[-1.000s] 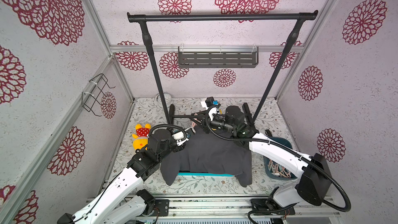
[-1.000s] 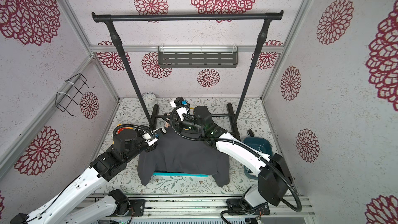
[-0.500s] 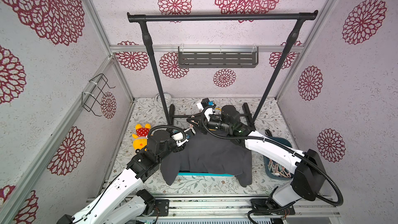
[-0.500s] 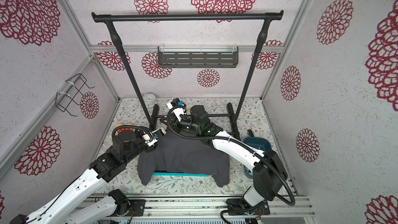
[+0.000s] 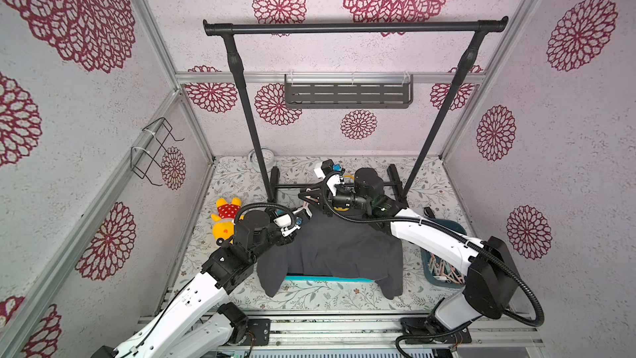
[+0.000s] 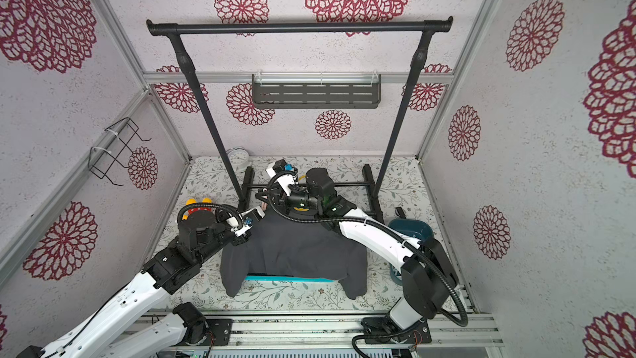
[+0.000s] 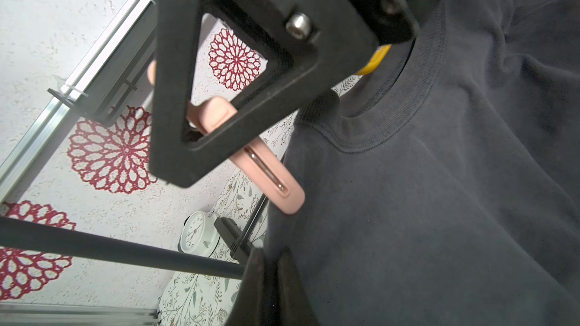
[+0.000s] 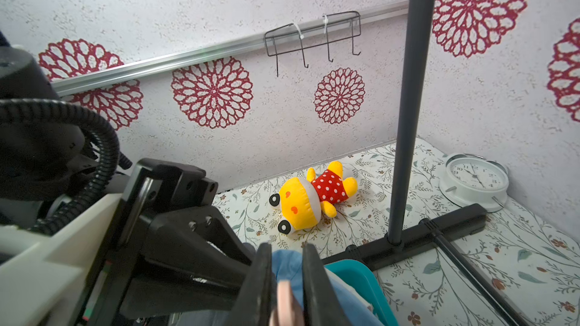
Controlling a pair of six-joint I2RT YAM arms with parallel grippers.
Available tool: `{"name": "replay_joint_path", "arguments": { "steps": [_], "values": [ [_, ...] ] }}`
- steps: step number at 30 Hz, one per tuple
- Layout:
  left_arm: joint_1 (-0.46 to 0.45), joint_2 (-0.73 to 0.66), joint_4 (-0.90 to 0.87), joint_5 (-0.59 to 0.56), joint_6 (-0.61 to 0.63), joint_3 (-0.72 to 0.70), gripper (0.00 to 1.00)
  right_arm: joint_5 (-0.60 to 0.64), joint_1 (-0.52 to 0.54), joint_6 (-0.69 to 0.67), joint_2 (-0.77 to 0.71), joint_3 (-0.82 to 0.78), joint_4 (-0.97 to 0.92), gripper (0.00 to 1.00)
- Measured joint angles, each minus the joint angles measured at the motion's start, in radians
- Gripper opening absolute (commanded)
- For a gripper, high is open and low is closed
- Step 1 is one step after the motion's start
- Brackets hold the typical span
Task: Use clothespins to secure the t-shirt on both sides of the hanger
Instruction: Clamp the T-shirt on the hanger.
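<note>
Two grips at once: my left gripper [image 7: 270, 265] pinches the t-shirt [image 7: 439, 183] shoulder tight, my right gripper [image 8: 287, 255] nips the pink clothespin [image 7: 266, 180] right at that edge, so I'd squeeze its mouth wide and push on squarely

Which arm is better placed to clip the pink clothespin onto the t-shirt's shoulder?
Right. The right pincer grips the pink clothespin, tip at the shoulder edge of the t-shirt. The left pincer is shut on that fabric, so it looks occupied.

pink clothespin [image 7: 276, 189] partly behind fingers [image 7: 171, 105], t-shirt [image 7: 439, 183] cropped
</note>
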Motion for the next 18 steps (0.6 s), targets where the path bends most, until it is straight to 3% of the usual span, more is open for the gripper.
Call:
{"name": "replay_joint_path", "arguments": {
  "steps": [18],
  "values": [
    [0.0, -0.006, -0.006, -0.001, 0.0, -0.028, 0.0, -0.025, -0.001, -0.069, 0.014, -0.01, -0.031, 0.0]
  ]
}}
